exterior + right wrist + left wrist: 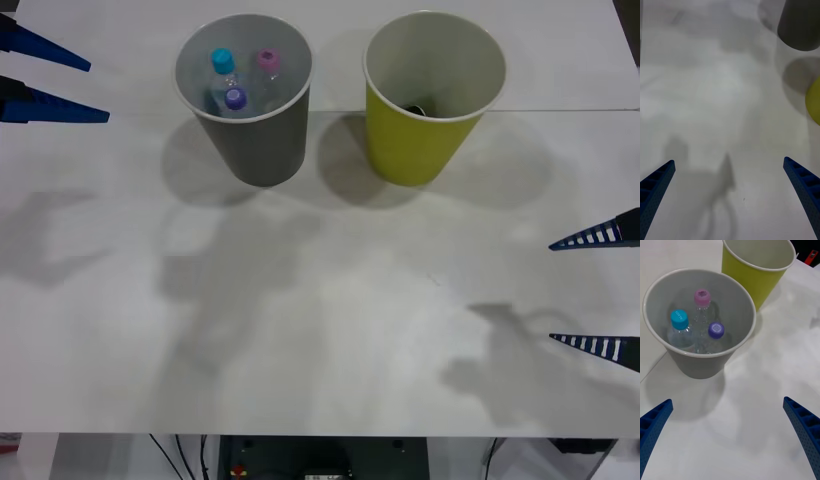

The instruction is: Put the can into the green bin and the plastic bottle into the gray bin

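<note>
- The white table (320,340) carried the two bins side by side near its far edge, and the space before them lay bare.
- The large dark gray tapered bin (262,150) stood upright on the robot's left; its pale inside held three small clear bottles standing close together.
- The large yellow-green tapered bin (415,150) stood upright just beside it, apart from it; something dark lay at its bottom (415,108), possibly the can, though too little of it showed to be sure.
- The left gripper (45,80) hung near the gray bin at the table's far left, fingers spread wide, holding nothing.
- The right gripper (597,292) hovered at the near right, likewise wide open and empty.
- The small clear plastic bottle with the purple screw cap (716,330) stood inside the gray bin, beside the blue-capped bottle (679,319) and the pink-capped bottle (702,297). It looked light, thin-walled and slippery; the stiff cap and neck would be the surest hold.
</note>
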